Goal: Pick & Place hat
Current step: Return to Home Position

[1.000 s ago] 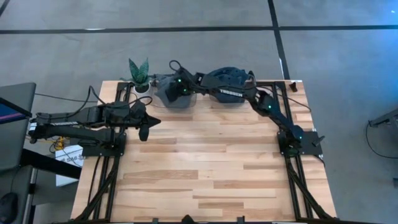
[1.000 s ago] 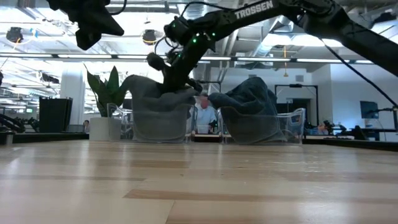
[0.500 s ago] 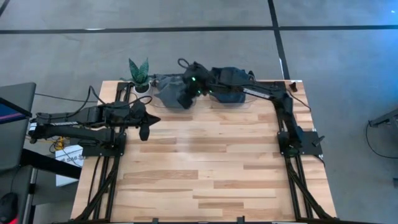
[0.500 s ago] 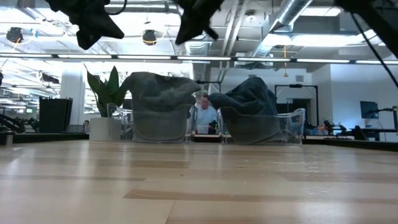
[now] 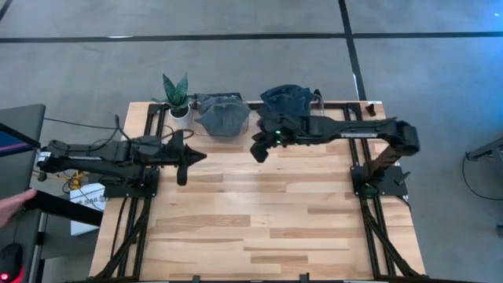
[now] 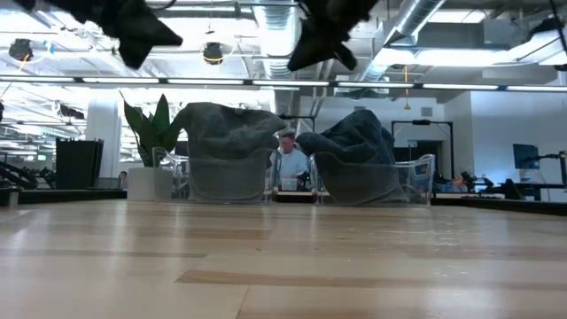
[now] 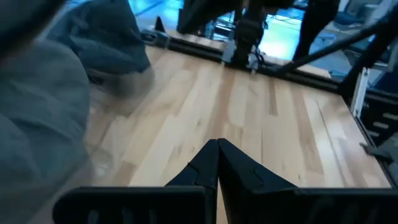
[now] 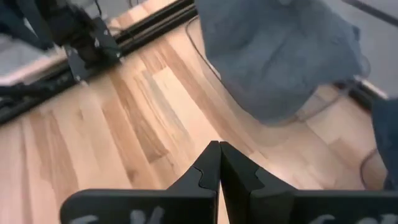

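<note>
1. Boards of the table (image 5: 259, 228) along the near edge carry no cap, so I judge the sorting done and the step in hand to be the retreat to rest
2. Towards the left edge, about midway between near and far, the left gripper (image 5: 198, 156) hangs above the wood; its fingers (image 7: 202, 171) are pressed together on nothing, and this arm merely waits
3. Farther in, near the middle of the table and just short of the bins, the right gripper (image 5: 255, 153) hangs high, its own fingers (image 8: 208, 168) likewise closed and empty
4. The next move, as I judge it, calls for no grasp: the right arm should fold back towards its base at the right edge, keeping enough height to clear the bins
5. At the far edge the left transparent bin (image 6: 184, 177) holds the gray caps (image 5: 222, 112), heaped above its rim; just beside it the right transparent bin (image 6: 418, 182) holds the blue cap (image 5: 284, 98); a plant (image 5: 176, 90) stands by the far left corner
6. Beyond the table a person (image 6: 288, 159) shows between the two bins
7. One second earlier the right gripper was down on the gray heap; half a second ago it had risen above that bin; now it has drawn away from the far edge, its elbow swung out past the right edge. The left gripper has barely shifted, and the caps lie as they did
</note>
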